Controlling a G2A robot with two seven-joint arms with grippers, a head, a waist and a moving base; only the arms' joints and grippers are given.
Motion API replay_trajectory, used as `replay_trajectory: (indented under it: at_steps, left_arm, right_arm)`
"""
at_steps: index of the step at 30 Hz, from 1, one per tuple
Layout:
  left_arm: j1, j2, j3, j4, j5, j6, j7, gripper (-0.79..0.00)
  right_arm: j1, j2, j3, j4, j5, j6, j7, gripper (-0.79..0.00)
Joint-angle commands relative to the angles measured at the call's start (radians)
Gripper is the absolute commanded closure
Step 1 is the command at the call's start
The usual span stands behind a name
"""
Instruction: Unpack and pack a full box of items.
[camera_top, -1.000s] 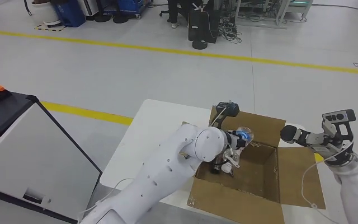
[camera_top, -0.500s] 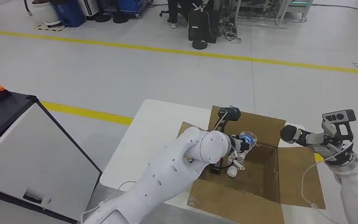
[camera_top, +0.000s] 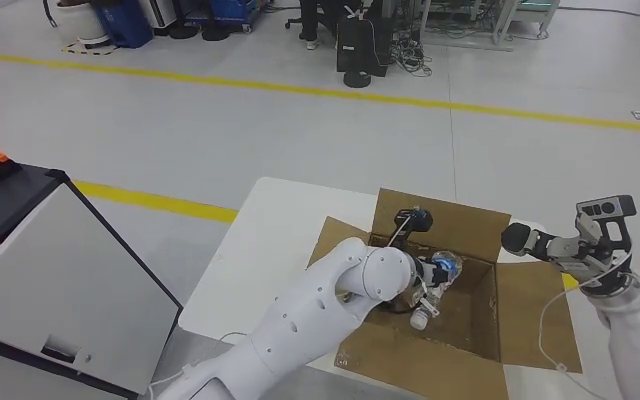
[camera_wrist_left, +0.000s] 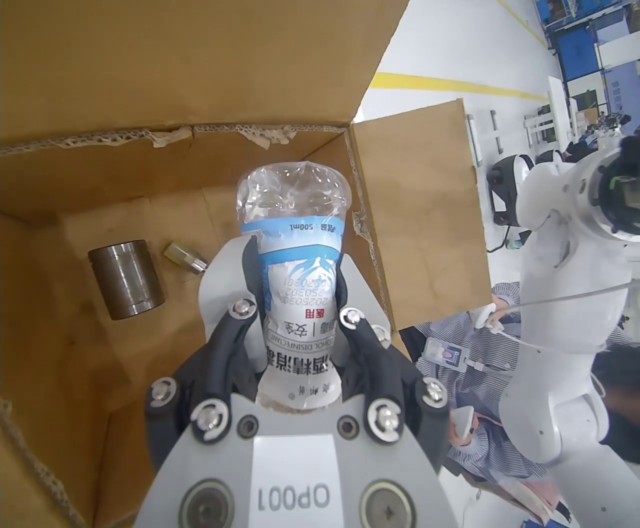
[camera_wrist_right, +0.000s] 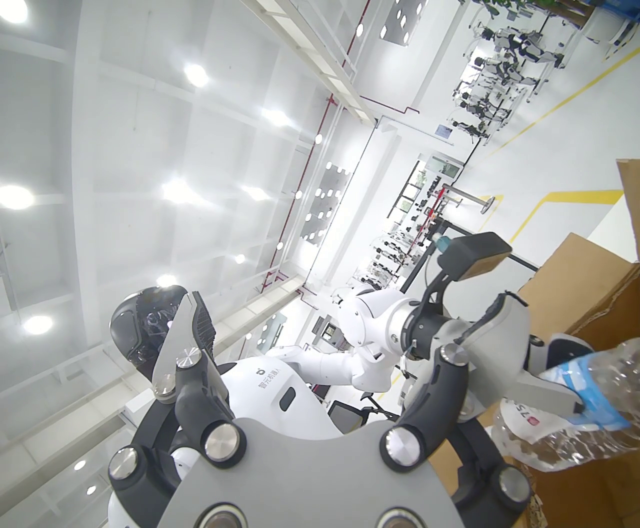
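Note:
An open cardboard box (camera_top: 440, 210) stands on the white table (camera_top: 270, 240). My left gripper (camera_top: 432, 283) is above its opening, at about rim height, shut on a clear plastic bottle (camera_top: 445, 267) with a blue and white label. From the left wrist, the gripper (camera_wrist_left: 295, 270) grips the bottle (camera_wrist_left: 292, 210) around its label, base pointing away from the palm. A dark metal cylinder (camera_wrist_left: 126, 285) and a small metal fitting (camera_wrist_left: 185, 257) lie on the box floor (camera_wrist_left: 60, 360). My right gripper (camera_top: 516, 239) hovers over the box's right flap, open (camera_wrist_right: 350, 300) and holding nothing; the bottle (camera_wrist_right: 595, 400) shows beyond it.
The box's flaps are folded outward, the right one (camera_top: 540, 315) lying flat under my right arm. A white cabinet with a dark top (camera_top: 60, 270) stands left of the table. Bare tabletop lies left of the box.
My left arm has carried the bottle from near the box's back-left corner toward the box's middle and lower. The right arm has stayed still.

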Motion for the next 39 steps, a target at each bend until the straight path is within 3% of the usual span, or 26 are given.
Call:
replay_trajectory:
  at_steps: [1,6,21,25,26,27,28,29,39]
  left_arm:
    - [-0.014,-0.009,0.012,0.053,-0.025,-0.024,0.021,0.0]
    - [-0.059,-0.034,0.06,0.154,-0.033,-0.109,0.073,0.0]
    - [-0.122,-0.099,0.104,0.372,-0.117,-0.158,0.158,0.0]
    - [-0.135,-0.112,0.113,0.408,-0.132,-0.152,0.134,0.0]
    - [-0.136,-0.115,0.114,0.416,-0.14,-0.15,0.132,-0.074]
    - [-0.14,-0.119,0.115,0.428,-0.144,-0.141,0.127,-0.308]
    - [-0.145,-0.122,0.117,0.435,-0.146,-0.14,0.125,-0.693]
    - [-0.148,-0.125,0.117,0.441,-0.15,-0.142,0.125,-0.785]
    - [-0.172,-0.15,0.131,0.466,-0.154,-0.156,0.118,-0.785]
  right_arm:
    - [0.0,0.0,0.0,0.0,0.0,0.0,0.0,-0.785]
    - [0.0,0.0,0.0,0.0,0.0,0.0,0.0,-0.785]
    - [0.0,0.0,0.0,0.0,0.0,0.0,0.0,-0.785]
    - [0.0,0.0,0.0,0.0,0.0,0.0,0.0,-0.785]
    - [0.0,0.0,0.0,0.0,0.0,0.0,0.0,-0.785]
    - [0.0,0.0,0.0,0.0,0.0,0.0,0.0,-0.785]
    - [0.0,0.0,0.0,0.0,0.0,0.0,0.0,-0.785]
    - [0.0,0.0,0.0,0.0,0.0,0.0,0.0,-0.785]
    - [0.0,0.0,0.0,0.0,0.0,0.0,0.0,-0.785]
